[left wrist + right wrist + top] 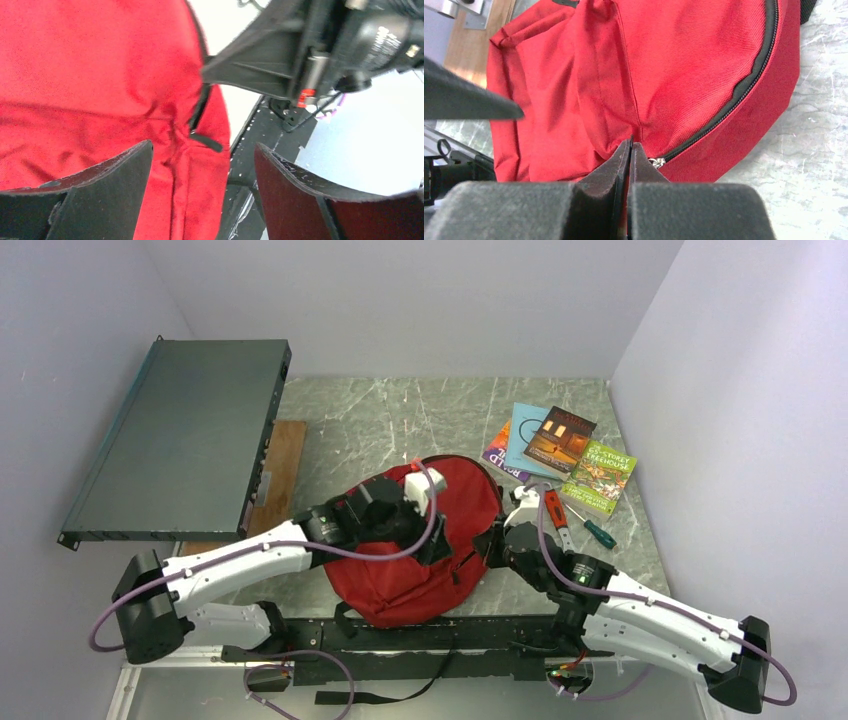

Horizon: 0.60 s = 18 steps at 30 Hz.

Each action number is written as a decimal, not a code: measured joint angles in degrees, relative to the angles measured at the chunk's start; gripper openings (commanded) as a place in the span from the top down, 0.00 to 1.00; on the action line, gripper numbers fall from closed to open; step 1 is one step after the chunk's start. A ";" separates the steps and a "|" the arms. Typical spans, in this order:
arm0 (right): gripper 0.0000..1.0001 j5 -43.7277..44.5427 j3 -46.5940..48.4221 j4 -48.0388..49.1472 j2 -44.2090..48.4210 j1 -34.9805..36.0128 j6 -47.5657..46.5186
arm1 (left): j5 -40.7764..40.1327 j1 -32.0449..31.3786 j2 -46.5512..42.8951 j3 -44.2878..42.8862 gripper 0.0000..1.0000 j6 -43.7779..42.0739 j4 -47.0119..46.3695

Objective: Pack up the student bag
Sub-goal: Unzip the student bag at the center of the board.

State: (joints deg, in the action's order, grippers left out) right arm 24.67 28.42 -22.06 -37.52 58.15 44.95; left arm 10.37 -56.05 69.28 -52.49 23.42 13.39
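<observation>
Red fabric of the bag, lying mid-table just ahead of the arm bases, is pinched by the right gripper. Its jaws are closed on a fold beside the zip pull, probably to anchor it. The left gripper hovers over the bag's edge, jaws wide, likely to unzip. 4 books lie beyond.
</observation>
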 measured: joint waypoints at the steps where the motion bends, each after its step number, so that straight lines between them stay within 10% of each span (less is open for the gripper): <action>1: 1.00 -0.24 0.00 0.33 0.15 0.00 0.00 | 0.09 -1.81 0.39 -0.11 0.28 -0.50 -1.44; 5: 1.00 -0.26 0.00 0.59 0.96 -0.09 0.26 | 0.31 -5.20 4.68 -0.15 0.46 -1.25 -6.43; 18: 1.00 0.70 0.55 -1.05 2.12 -0.20 2.82 | -2.71 -6.99 19.12 -1.90 0.44 1.79 -8.92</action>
State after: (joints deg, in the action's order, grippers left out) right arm 25.36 28.97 -23.11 -35.40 57.95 47.77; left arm 7.66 -63.05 88.40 -54.39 25.21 4.47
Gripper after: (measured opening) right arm 0.009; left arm 0.582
